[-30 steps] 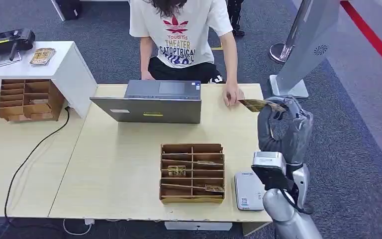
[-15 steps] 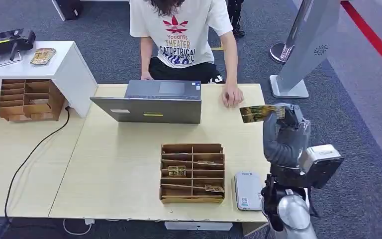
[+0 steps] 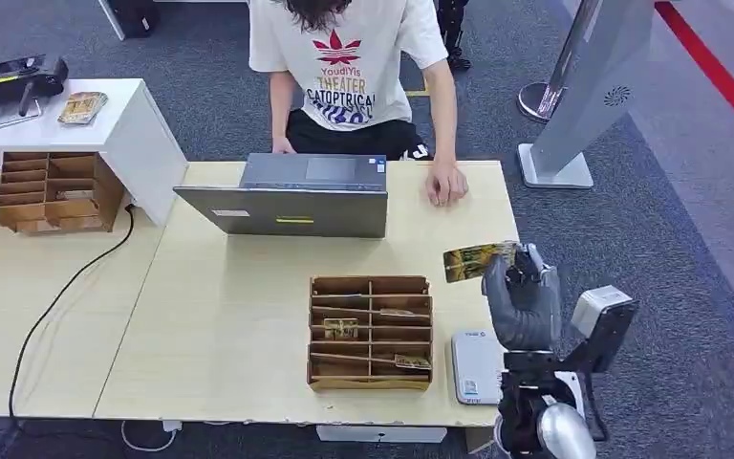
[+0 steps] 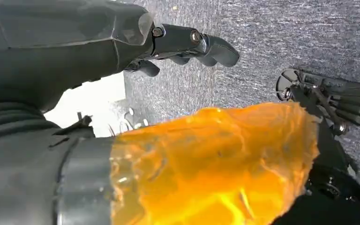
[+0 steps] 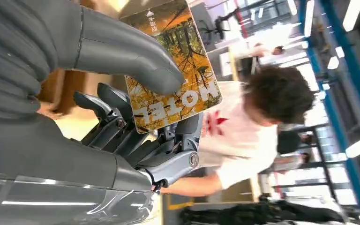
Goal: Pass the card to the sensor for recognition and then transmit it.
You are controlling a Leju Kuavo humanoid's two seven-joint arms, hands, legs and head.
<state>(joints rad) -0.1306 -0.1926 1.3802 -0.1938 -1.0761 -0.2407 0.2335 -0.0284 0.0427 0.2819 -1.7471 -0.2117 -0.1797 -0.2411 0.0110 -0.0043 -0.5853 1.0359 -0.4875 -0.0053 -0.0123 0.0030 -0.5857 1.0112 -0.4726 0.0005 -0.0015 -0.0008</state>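
Card held above the table, sensor not yet reached.
Left hand (image 4: 122, 51): fingers apart, holding nothing. Right hand (image 3: 519, 298) pinches the card (image 3: 478, 260) between thumb and fingers; sensor (image 3: 476, 365) lies below them. The shallow edge pinch could let the card slip or tilt.

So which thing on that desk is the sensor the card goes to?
Find the light wooden desk, then the brown divided card box near its front edge. The sensor is the flat pale grey pad right of that box: plain, lidless, no compartments.
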